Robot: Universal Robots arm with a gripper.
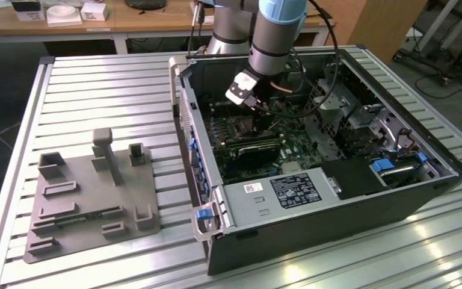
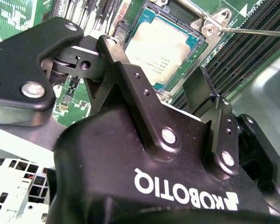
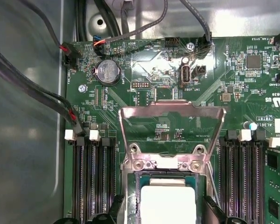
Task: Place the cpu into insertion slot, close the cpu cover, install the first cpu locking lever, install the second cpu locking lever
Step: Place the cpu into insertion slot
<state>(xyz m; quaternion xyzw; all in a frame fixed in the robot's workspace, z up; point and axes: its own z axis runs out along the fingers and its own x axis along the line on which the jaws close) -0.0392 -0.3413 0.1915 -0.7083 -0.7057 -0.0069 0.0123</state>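
I count one cpu [image 3: 168, 205]; one insertion slot [image 3: 134, 196]; one cpu cover [image 3: 172, 112]; two screws [image 3: 139, 164] at its hinge; one coin cell [image 3: 107, 72]; two banks of memory slots [image 3: 91, 182], one on each side of the socket; one computer case [image 1: 327, 232]; one grey fixture plate [image 1: 86, 208]; my one gripper [image 2: 154, 58], two fingers [image 2: 130, 79].

An open computer case [image 1: 335, 226] lay on a slatted metal table [image 1: 110, 90], with a grey tray [image 1: 94, 205] beside it at the exterior view's left. A round battery [image 3: 107, 72] sat on the green board [image 3: 149, 65], near memory slots [image 3: 91, 182].
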